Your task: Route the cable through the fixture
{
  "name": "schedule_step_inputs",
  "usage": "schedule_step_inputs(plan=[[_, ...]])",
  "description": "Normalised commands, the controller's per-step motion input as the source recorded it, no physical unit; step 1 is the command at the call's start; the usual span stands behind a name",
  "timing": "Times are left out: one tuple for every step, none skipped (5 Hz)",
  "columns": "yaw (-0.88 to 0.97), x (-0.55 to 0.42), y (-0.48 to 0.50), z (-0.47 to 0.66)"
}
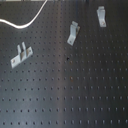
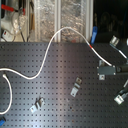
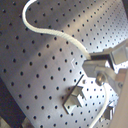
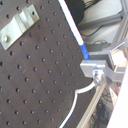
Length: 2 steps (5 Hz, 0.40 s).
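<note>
Gripper point(image 2: 102, 70) pinching the cable point(image 2: 47, 55) near its end, above the board's right side.
Brackets point(image 1: 73, 33) sit well apart — slack trailing behind could snag one, or slip free.
</note>
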Motion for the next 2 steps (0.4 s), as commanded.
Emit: schedule_step_inputs(plan=[[0.00,-0.014,-0.003,0.05],[0.00,-0.459,-0.060,0.09]])
